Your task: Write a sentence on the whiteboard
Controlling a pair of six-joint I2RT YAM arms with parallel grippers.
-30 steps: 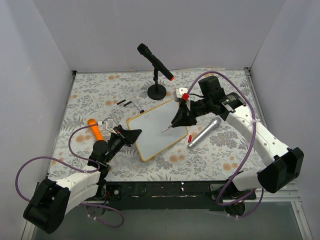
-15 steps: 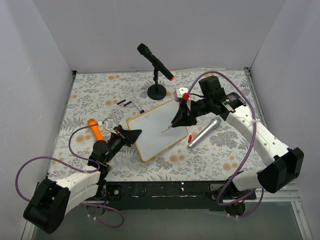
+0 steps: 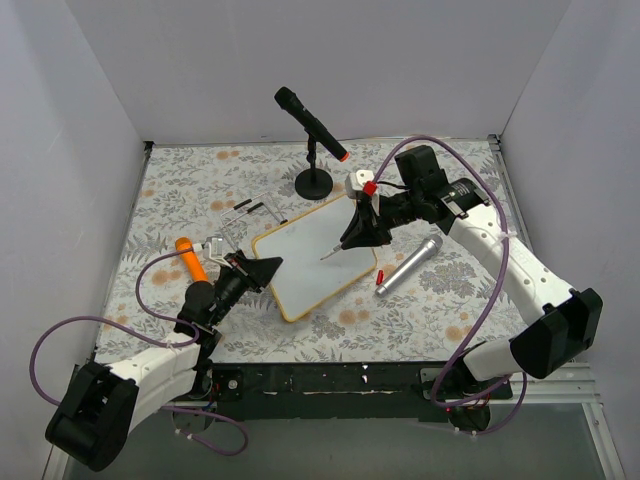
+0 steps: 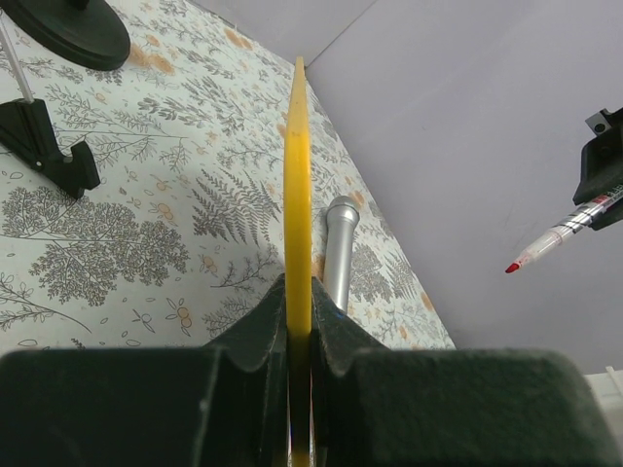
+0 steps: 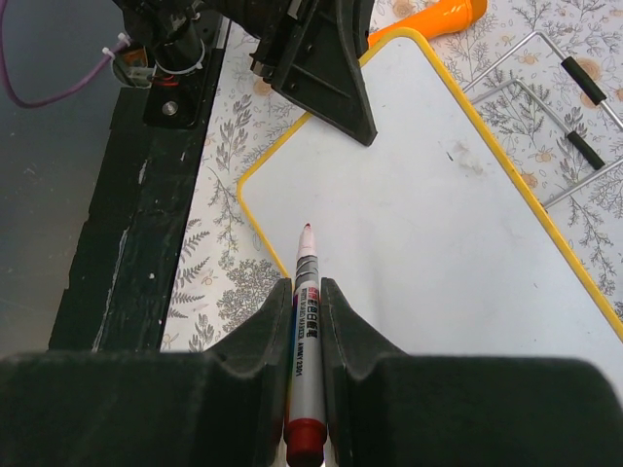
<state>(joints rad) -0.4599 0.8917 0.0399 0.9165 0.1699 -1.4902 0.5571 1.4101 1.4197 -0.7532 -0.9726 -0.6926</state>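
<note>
The whiteboard (image 3: 315,262) is held slanted above the floral table, white with a thin yellow-wood frame. No red sentence shows on it, only faint smudges (image 5: 458,156). My left gripper (image 3: 262,268) is shut on the board's left edge, which shows as a yellow strip (image 4: 297,195) between its jaws (image 4: 299,302). My right gripper (image 3: 355,238) is shut on a red marker (image 5: 306,311). The marker tip points down at the board's middle and hovers above it (image 3: 325,258). The marker also shows in the left wrist view (image 4: 555,241).
A silver microphone (image 3: 408,264) lies right of the board. A black microphone on a round-base stand (image 3: 313,183) stands behind it. An orange object (image 3: 190,258) and a wire rack (image 3: 245,212) lie to the left. White walls enclose the table.
My right gripper has shifted slightly up and to the left with the marker. The left gripper and the board have not moved.
</note>
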